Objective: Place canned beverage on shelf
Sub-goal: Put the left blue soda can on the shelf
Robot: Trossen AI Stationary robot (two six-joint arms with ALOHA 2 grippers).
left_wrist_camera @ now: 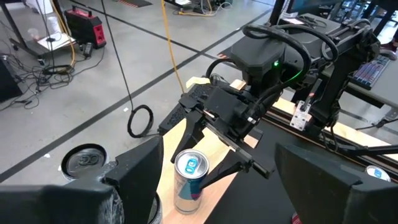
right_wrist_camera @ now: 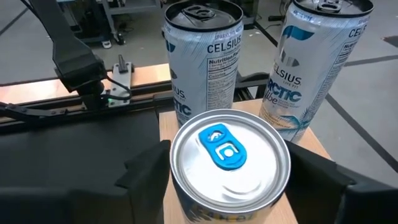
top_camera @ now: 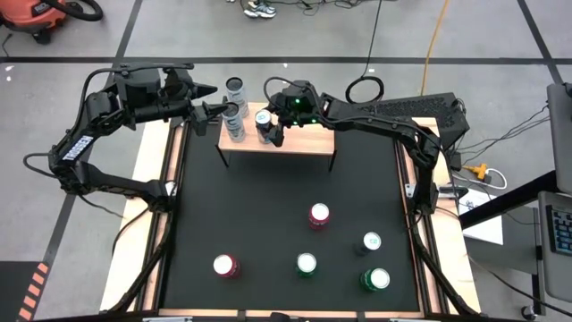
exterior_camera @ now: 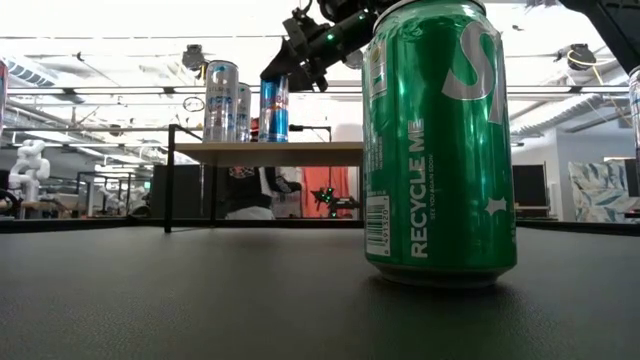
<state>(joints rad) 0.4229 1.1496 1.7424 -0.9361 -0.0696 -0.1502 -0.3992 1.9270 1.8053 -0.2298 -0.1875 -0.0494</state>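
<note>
Even, bright overhead lighting is seen throughout. Ceiling strip lights are blown out in the low view, where glare streaks the green can (exterior_camera: 440, 140). Soft shadows are cast beneath the shelf (top_camera: 277, 139). The right gripper's near fingers (right_wrist_camera: 146, 171) are blurred.

Pretty clearly a robotics lab or workshop space. A grey concrete floor (top_camera: 268, 31) marked with dark tape lines is seen around the table in the high view, with an orange extension cord (top_camera: 434, 36) trailed across it and a red shop vacuum (top_camera: 40, 16) parked at the upper left. A keyboard (top_camera: 560, 228) is spotted at the right edge. In the low view, a small white humanoid robot (exterior_camera: 28, 165) is stood at the far left.
</note>
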